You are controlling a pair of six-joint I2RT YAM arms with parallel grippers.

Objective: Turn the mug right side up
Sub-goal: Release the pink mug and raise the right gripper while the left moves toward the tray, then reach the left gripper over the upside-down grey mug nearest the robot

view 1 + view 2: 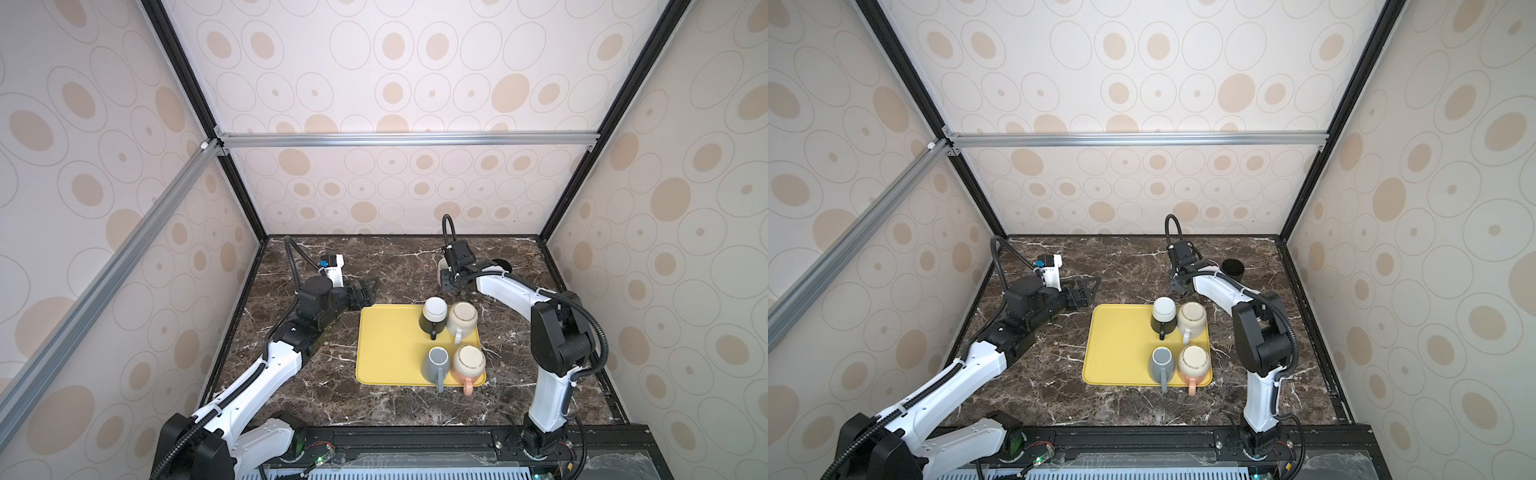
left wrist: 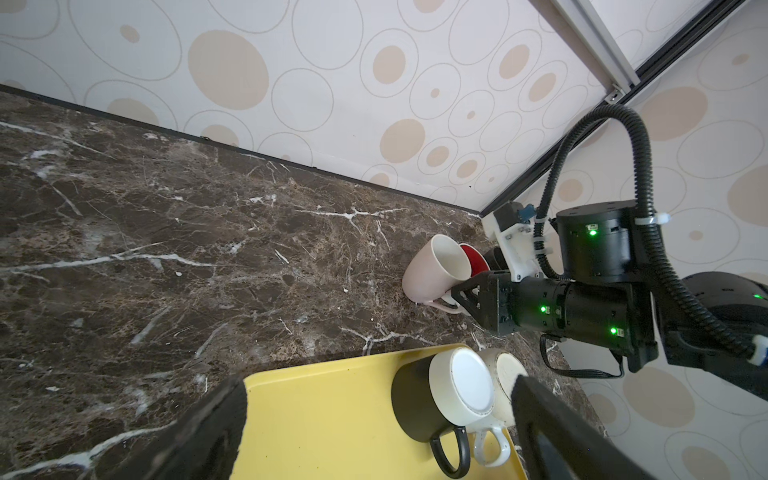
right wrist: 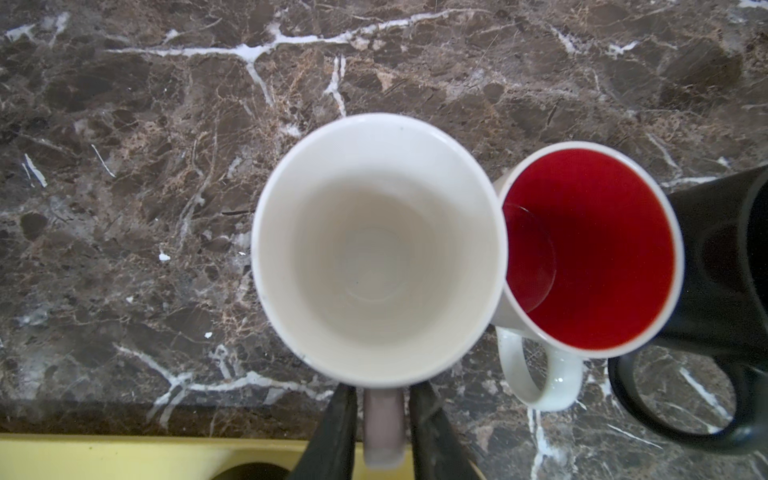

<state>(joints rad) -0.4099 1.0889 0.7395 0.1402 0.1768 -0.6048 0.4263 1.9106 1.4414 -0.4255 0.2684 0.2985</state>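
Watching the right gripper (image 3: 382, 390), I see its jaws narrowly parted, flanking the handle of the pale mug (image 3: 376, 249) with slivers of gap. Lifting away crooked could snag that handle and knock the mug into the red-lined mug (image 3: 590, 249), whose rim it touches. The pale mug stands on the marble just beyond the far edge of the yellow tray (image 1: 386, 345), mouth up, long axis vertical, handle toward the tray. My left gripper (image 1: 365, 291) hangs wide open by the tray's far corner.
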